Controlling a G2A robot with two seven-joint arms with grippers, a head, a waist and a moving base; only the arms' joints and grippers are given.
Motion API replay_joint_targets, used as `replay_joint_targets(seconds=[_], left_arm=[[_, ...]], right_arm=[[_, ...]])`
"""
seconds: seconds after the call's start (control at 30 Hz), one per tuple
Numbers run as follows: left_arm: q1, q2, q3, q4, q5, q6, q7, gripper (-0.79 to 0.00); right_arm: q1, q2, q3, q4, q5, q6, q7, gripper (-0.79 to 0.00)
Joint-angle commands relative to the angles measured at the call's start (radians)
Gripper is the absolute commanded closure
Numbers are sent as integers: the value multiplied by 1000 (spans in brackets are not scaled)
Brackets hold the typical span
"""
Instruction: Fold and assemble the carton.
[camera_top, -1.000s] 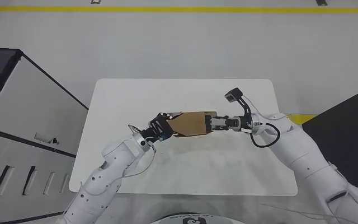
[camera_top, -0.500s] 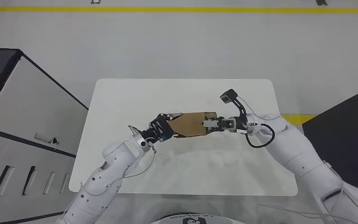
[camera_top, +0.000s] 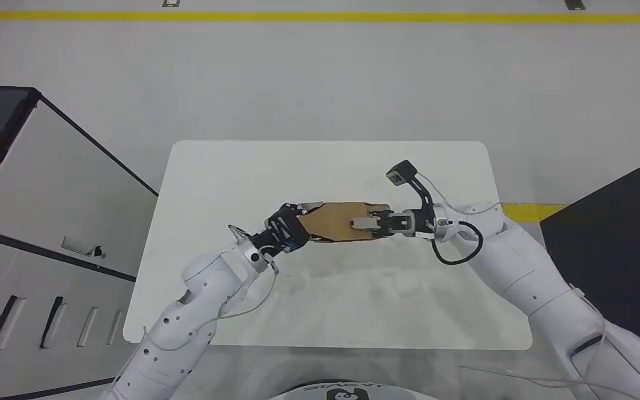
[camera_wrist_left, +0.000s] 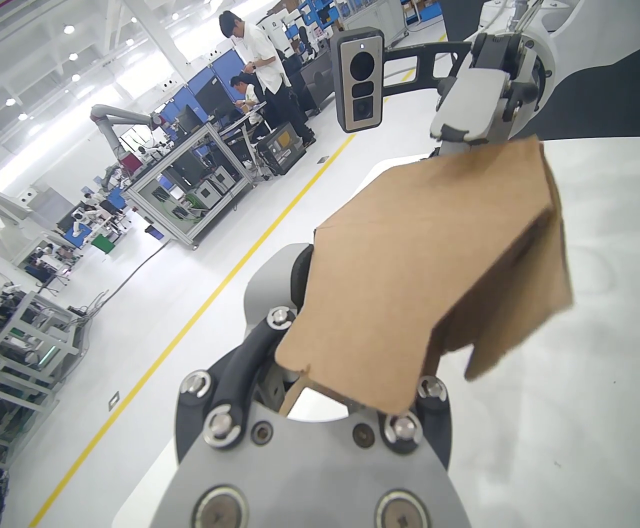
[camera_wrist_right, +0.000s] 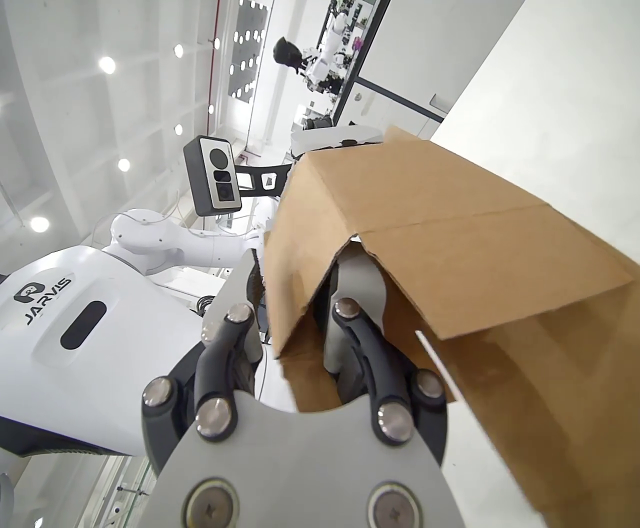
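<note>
We judge the work to be at the opening-out step. The brown carton is held between the two arms over the middle of the white table, and from the wrist views it seems lifted clear of the surface, though we cannot be sure. It is no longer flat. Its panels stand at an angle along the creases like a half-opened sleeve, and its end flaps are unfolded. The left gripper is closed down on the end of the carton nearer its own arm, with a cardboard edge running in between its fingers. The right gripper sits astride a wall at the opposite end, one finger inside the sleeve and one outside. As far as we can judge, it is still closing onto that wall. Next, we think one end must serve as a firm anchor while the other is pushed until the body stands square. After that, the flaps can be folded in. The cardboard faces we can see are plain, with no label or lettering.
</note>
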Motion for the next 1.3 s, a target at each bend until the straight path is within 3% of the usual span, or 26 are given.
replay_joint_targets(seconds=[0.0,0.17,0.2,0.23,0.27,0.6,0.93,1.27], left_arm=[[0,0,-1,0,-2,0,-2,0],[0,1,-2,1,-1,-2,-2,0],[0,1,-2,2,-2,-2,-2,-246],[0,1,-2,2,-3,-3,-3,-686],[-1,1,-3,2,-5,-3,-3,-785],[5,4,-29,-8,-23,20,1,-785],[54,13,-91,-63,-28,43,9,-785],[64,15,-102,-76,-7,65,18,-785]], right_arm=[[1,-2,-1,5,-2,-3,-3,-12],[4,-9,-3,12,-12,-8,-8,0],[4,-9,-3,14,-18,-9,-9,0],[4,-10,-2,15,-23,-11,-11,0],[3,-10,-2,17,-26,-13,-13,0],[-18,0,31,8,-24,-20,-20,0],[-80,41,113,-53,30,-5,-5,0],[-98,40,120,-75,-3,17,-35,0]])
